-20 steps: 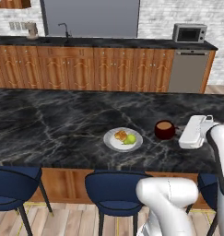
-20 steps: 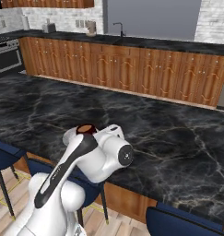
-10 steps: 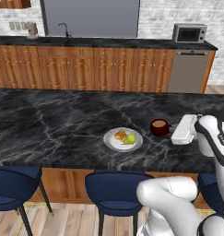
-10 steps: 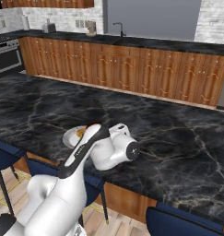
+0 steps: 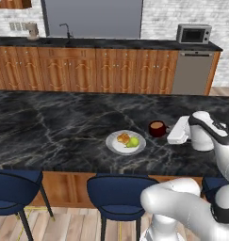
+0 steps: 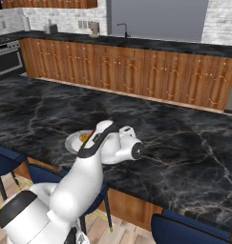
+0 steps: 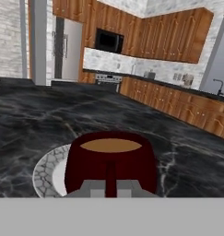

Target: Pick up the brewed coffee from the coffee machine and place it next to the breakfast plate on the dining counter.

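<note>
Tool [image 7: 111, 188] pinches handle of the brewed coffee [image 5: 157, 128], fingers pressed onto it. Mug sits low over/at the dining surface [image 5: 59, 132], contact w/ surface can't be told, just right of the breakfast plate [image 5: 126, 142]. Brown liquid visible inside. Plate holds pastry + green fruit.

Dark red mug [image 5: 157, 128] of coffee upright — just beside breakfast plate [image 5: 126, 142].
</note>
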Tool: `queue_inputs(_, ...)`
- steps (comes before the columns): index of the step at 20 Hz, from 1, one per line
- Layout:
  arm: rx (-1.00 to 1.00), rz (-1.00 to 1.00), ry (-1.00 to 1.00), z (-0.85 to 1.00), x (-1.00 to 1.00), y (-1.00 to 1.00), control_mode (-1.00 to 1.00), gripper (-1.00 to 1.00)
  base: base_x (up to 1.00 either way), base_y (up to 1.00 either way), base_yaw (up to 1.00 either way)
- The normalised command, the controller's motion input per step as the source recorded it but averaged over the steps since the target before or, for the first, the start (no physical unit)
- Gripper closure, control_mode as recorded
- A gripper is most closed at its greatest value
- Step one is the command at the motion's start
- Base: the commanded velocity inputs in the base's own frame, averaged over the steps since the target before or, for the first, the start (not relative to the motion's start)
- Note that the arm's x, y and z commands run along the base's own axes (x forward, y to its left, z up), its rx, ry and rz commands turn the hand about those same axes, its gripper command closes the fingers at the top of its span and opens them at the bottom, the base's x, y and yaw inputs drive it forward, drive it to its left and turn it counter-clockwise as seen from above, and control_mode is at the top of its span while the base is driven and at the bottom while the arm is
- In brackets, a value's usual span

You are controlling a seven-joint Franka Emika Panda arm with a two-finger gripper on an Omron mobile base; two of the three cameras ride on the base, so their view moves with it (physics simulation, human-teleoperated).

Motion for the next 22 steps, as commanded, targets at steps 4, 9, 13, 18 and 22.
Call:
queue_inputs(4, 0.0, 0.0, 0.01, -0.29, 0.59, 0.0, -1.0, 1.0, 0.0, 0.0, 0.0)
queue_inputs(9, 0.0, 0.0, 0.0, -0.36, 0.42, 0.0, -1.0, 1.0, 0.0, 0.0, 0.0)
queue_inputs(13, 0.0, 0.0, 0.0, -0.36, 0.3, -0.07, -1.0, 1.0, 0.0, 0.0, 0.0)
queue_inputs(18, 0.0, 0.0, 0.0, -0.24, 0.33, -0.18, -1.0, 1.0, 0.0, 0.0, 0.0)
queue_inputs(22, 0.0, 0.0, 0.03, -0.16, 0.21, -0.26, -1.0, 1.0, 0.0, 0.0, 0.0)
